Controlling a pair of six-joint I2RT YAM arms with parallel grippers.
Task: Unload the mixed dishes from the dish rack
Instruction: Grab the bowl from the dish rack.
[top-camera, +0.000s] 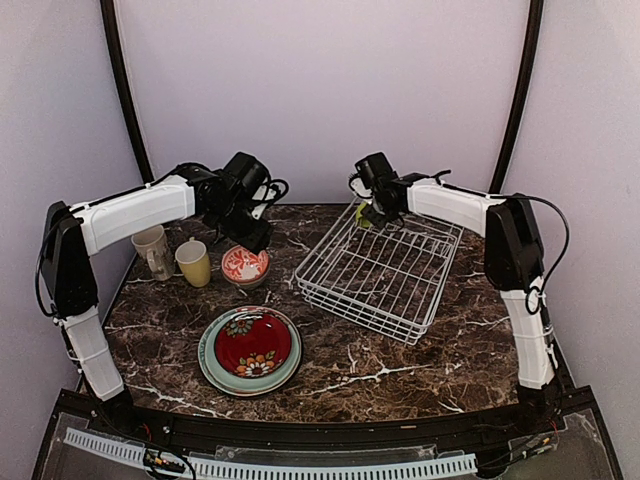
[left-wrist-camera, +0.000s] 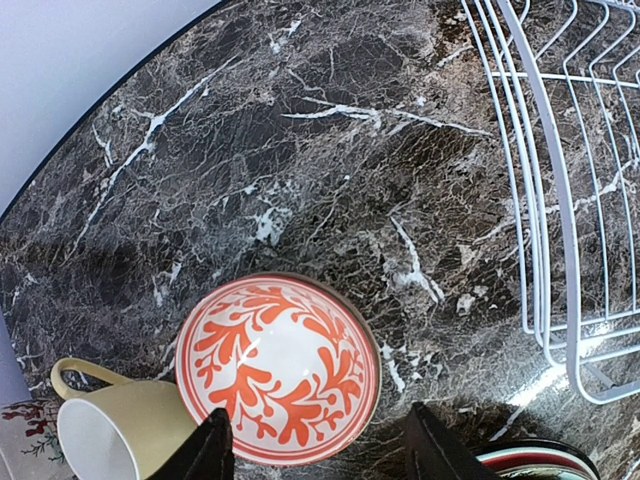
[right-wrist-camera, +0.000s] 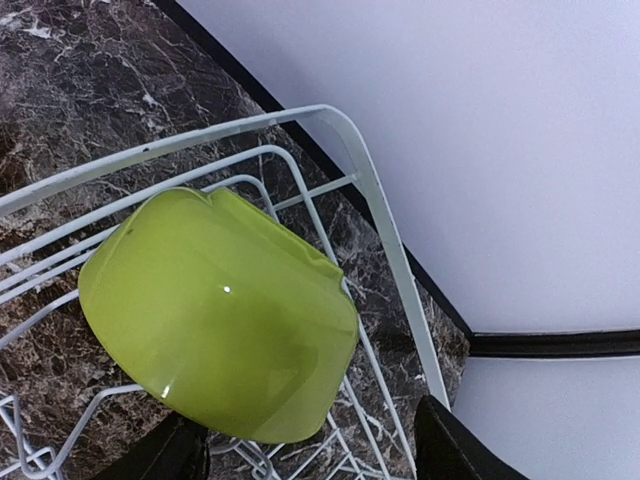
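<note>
The white wire dish rack (top-camera: 352, 306) stands at the right of the table, and a lime bowl (right-wrist-camera: 220, 310) lies tilted in its far corner. My right gripper (right-wrist-camera: 310, 455) hangs open over that corner (top-camera: 372, 212). Its left finger is by the bowl's lower edge and its right finger stands clear near the rack rim (right-wrist-camera: 380, 200). My left gripper (left-wrist-camera: 325, 450) is open just above a white bowl with an orange-red pattern (left-wrist-camera: 278, 370), which sits on the table (top-camera: 245, 265). It holds nothing.
A yellow mug (top-camera: 194, 262) and a beige mug (top-camera: 152, 250) stand left of the patterned bowl. A red floral plate (top-camera: 252, 342) lies on a pale-green plate (top-camera: 212, 372) near the front. The rack's corner (left-wrist-camera: 560, 200) is right of my left gripper.
</note>
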